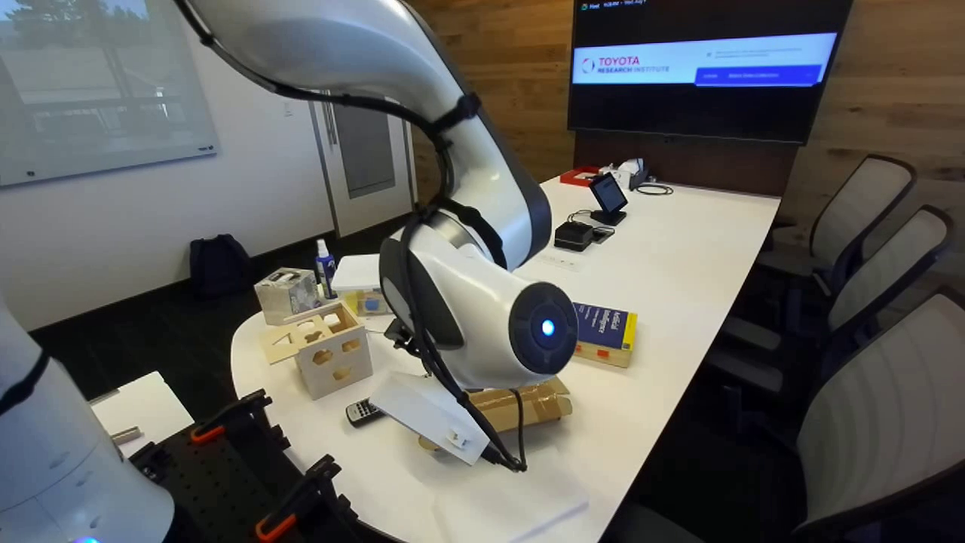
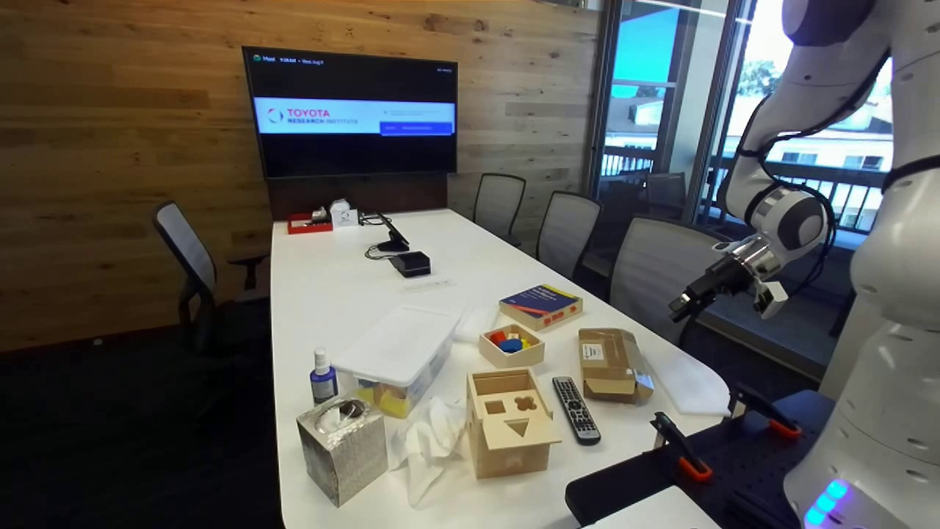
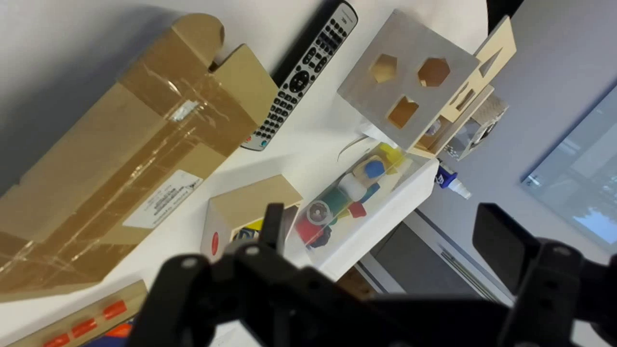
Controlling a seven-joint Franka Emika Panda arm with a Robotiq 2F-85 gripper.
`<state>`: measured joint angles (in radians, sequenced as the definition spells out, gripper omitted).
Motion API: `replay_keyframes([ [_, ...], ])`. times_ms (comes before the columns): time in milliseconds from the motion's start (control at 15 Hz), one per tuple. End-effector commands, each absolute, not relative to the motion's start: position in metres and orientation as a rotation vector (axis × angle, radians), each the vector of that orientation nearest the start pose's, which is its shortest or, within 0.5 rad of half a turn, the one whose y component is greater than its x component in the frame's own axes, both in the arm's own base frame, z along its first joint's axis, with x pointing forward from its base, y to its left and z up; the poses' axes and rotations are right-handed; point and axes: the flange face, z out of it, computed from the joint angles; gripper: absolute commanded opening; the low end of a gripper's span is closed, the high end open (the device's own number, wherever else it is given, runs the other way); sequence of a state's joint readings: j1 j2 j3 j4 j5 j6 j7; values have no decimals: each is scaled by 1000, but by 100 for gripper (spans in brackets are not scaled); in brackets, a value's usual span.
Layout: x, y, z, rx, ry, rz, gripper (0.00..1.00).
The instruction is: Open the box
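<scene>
The tan-brown cardboard box lies flat on the white table, partly behind the arm in an exterior view and in full in an exterior view. Its top is shut, with brown tape and a white label; small flaps stick out at one end. In the wrist view the box fills the left side. My gripper is open, with nothing between its fingers. It is in the air above the table, apart from the box; it also shows in an exterior view.
A remote lies beside the box. A wooden shape-sorter box, a small tray of blocks, a blue-and-yellow box and a lidded plastic bin stand nearby. A tissue box and spray bottle stand farther off.
</scene>
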<state>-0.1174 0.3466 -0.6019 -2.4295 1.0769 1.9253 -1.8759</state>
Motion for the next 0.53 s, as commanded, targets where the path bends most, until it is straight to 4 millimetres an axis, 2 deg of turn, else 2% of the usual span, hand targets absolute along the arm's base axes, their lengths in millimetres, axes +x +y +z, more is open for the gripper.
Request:
replay_keyframes([
  [0,362,-265,121,-2300,-346,-493,100],
  [467,377,-294,66,-2303,-302,-448,100],
])
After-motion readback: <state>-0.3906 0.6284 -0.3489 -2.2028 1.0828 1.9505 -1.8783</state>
